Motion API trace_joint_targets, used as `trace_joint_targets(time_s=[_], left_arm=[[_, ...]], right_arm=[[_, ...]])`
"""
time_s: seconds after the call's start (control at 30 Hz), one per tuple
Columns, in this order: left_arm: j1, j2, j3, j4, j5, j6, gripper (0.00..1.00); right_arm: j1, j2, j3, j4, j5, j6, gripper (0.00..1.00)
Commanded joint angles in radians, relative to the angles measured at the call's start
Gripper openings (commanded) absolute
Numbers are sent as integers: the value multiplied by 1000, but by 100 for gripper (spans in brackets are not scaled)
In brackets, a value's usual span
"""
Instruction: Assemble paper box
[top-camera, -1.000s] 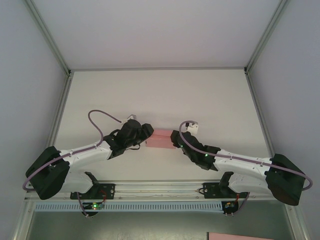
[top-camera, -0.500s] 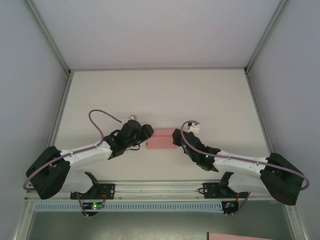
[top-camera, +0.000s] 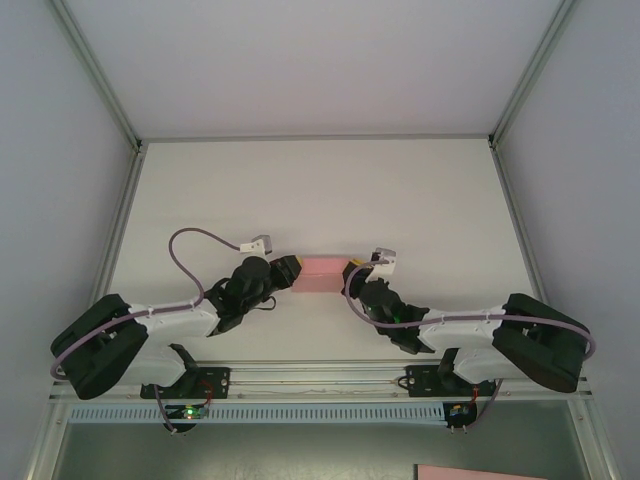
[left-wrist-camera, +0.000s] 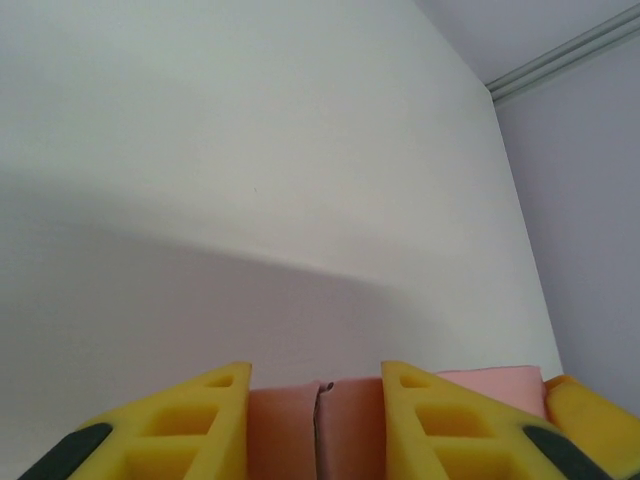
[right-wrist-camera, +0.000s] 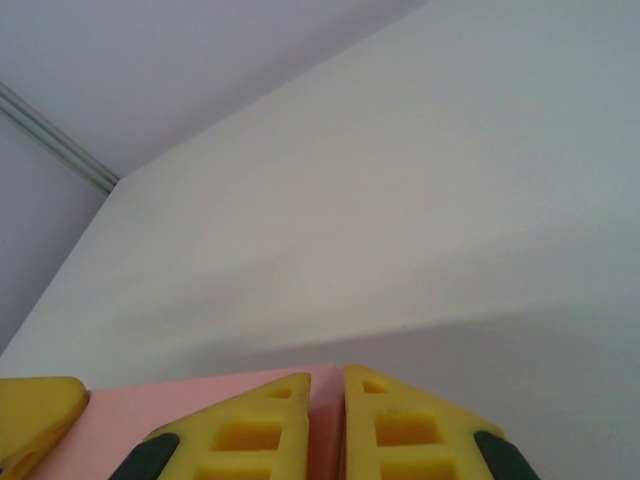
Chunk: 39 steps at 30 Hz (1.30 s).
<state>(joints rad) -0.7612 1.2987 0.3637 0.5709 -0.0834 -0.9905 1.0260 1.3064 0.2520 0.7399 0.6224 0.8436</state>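
pink paperboard, the paper box (top-camera: 322, 273), is near the middle of the table (top-camera: 330, 190), a bit toward the near edge, with a gripper at each end. can't tell if it's resting on the table or lifted a touch. left gripper (top-camera: 293, 270) has its jaws narrowed on the box's left end, with pink filling the gap and a seam (left-wrist-camera: 320, 400) showing there. right gripper (top-camera: 350, 275) is nearly closed, pinching what looks like a thin wall at the right end. my worry: the arms pull or twist unevenly and the board creases or splits at that seam, or it slips out of that skinny pinch.
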Motion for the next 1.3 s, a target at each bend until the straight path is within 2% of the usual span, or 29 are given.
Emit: trace_joint_targets(time_s=[0.0,0.23,0.4,0.47,0.53,0.67,0.73,0.9,1.07,1.1,1.27], left_arm=[[-58,38,-71,-94,73,119,0],[-66,8,-66,-122,58,157,0],[-73,23,-25,-133,91,168,15],[-79,22,-5,-137,87,174,16],[-82,19,18,-146,84,193,25],[-84,10,78,-191,98,229,38],[-85,-1,107,-227,97,243,42],[-85,-28,137,-279,86,270,50],[-85,-57,142,-309,57,274,72],[-85,-63,145,-319,48,277,72],[-86,-94,168,-391,-10,292,88]], right_arm=[[53,121,-106,-390,-183,-76,0],[60,124,-112,-351,-145,-139,0],[59,72,-36,-466,-137,-173,2],[59,14,-12,-498,-138,-190,7],[59,-53,10,-527,-112,-211,18],[56,-178,25,-513,-61,-262,32],[45,-222,51,-499,-59,-279,36],[-6,-245,106,-496,-107,-322,42],[-26,-246,158,-499,-118,-360,49],[-32,-251,168,-506,-122,-360,51],[-68,-291,192,-555,-176,-412,67]])
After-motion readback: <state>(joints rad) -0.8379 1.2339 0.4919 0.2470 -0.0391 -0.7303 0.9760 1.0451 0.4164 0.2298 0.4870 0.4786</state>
